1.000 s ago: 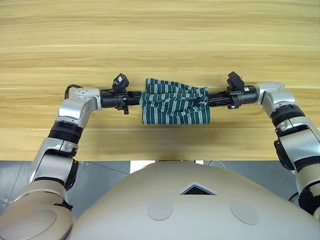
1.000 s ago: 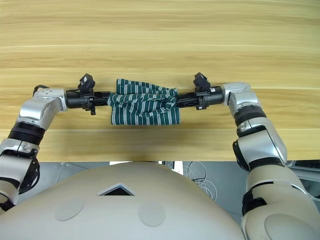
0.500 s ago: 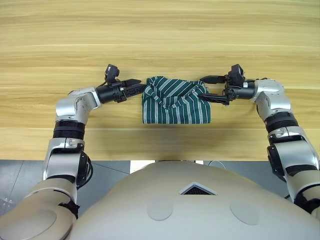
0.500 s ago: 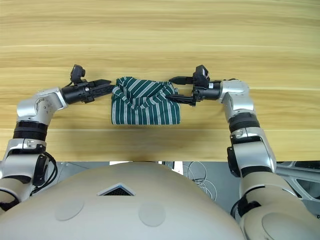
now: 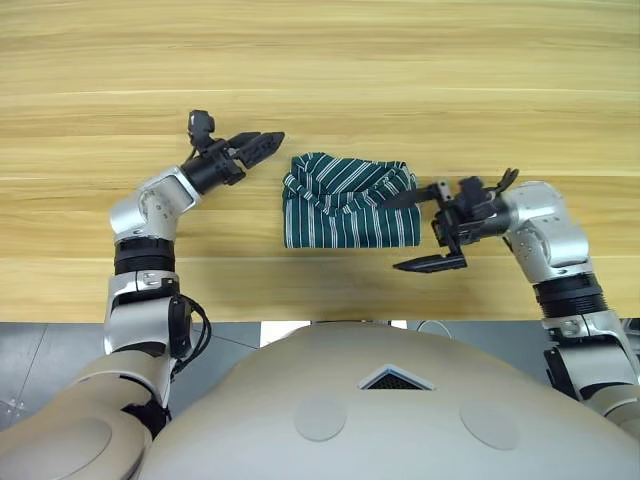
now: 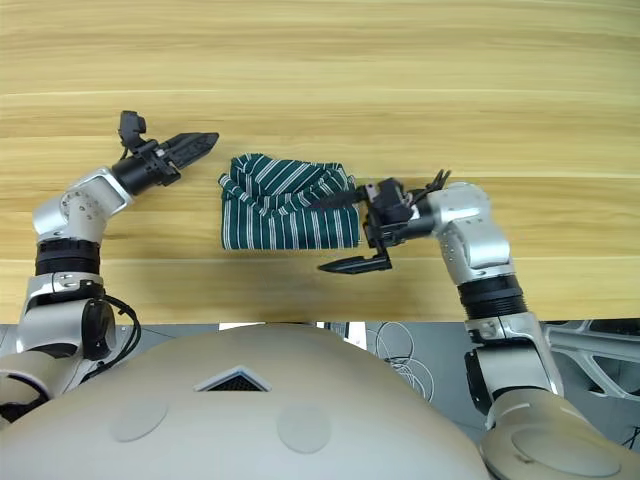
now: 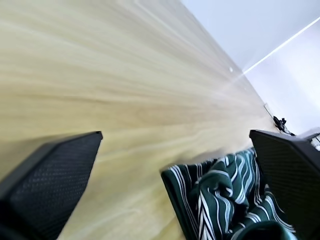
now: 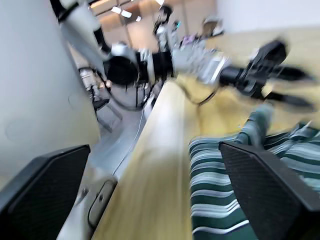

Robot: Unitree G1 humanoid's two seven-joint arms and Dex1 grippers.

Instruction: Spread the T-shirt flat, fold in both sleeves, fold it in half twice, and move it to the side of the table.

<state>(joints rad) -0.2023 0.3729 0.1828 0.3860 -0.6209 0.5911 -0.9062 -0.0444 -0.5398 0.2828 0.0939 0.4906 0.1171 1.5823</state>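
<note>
Here, over the pale wood-grain tabletop (image 5: 320, 60), the left gripper (image 5: 270, 141) sits just off the T-shirt's far left corner. Its black, tapered fingers (image 7: 50, 185), with finely dimpled inner faces, are parted and empty. The T-shirt (image 5: 345, 205), dark green cloth with thin white stripes, lies as a roughly rectangular folded bundle near the tabletop's near edge, about midway along it, with its top layer rumpled. The right gripper (image 5: 393, 237) stands at the bundle's right side, spread wide and grasping nothing; whether its upper finger touches the cloth cannot be told.
</note>
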